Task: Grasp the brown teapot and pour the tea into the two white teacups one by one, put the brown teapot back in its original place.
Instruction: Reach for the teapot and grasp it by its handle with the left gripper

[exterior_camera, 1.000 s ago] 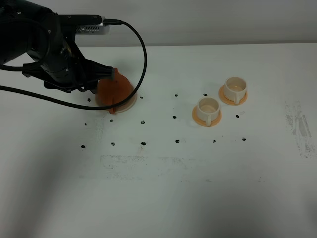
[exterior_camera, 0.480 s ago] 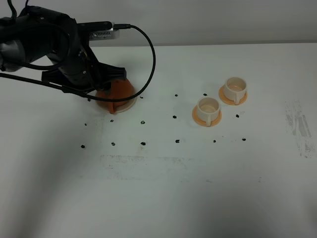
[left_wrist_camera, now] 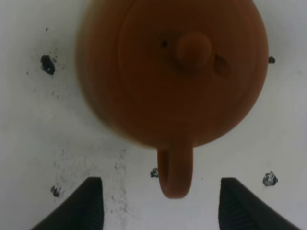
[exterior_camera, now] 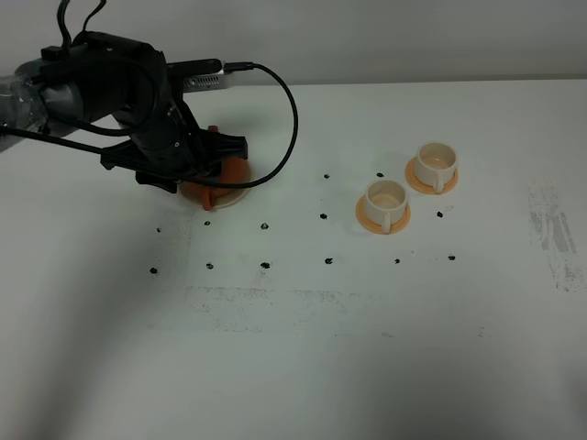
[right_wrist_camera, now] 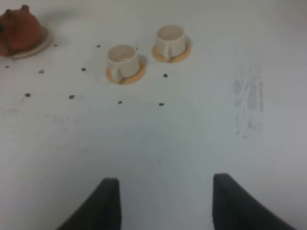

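Left claw [left_wrist_camera: 161, 203] was spread, empty. Teapot [left_wrist_camera: 172, 72] handle [left_wrist_camera: 175, 170] pointed straight at it, centred between the fingers [left_wrist_camera: 91, 201], untouched.

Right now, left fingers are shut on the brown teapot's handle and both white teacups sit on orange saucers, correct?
No: the left wrist view shows the left gripper open, its fingers apart on either side of the handle of the brown teapot, not touching it. Both white teacups sit on orange saucers.
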Tool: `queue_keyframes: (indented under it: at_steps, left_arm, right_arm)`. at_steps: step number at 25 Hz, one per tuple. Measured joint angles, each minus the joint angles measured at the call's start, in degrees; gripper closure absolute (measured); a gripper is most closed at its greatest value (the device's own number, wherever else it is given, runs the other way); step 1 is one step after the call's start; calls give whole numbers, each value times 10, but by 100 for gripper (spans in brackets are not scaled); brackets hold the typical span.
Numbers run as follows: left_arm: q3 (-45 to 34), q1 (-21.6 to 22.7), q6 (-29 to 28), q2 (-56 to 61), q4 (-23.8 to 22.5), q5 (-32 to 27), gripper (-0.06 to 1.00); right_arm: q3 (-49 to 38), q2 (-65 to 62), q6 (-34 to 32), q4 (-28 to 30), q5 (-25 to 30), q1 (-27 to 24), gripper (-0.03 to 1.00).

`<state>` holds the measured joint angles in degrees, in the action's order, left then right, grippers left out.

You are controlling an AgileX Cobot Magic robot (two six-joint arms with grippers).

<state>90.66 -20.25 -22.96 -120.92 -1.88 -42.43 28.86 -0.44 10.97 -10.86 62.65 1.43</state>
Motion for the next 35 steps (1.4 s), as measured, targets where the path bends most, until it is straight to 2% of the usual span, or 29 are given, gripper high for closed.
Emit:
queue_keyframes:
  at_steps: [18,35]
  left_arm:
    - [1,0,0,-17,19,29,40]
    - [1,0,0,-17,24,32,43]
  right_arm:
    - [0,0,0,0,0,3,52]
    - [0,0,0,0,0,15,52]
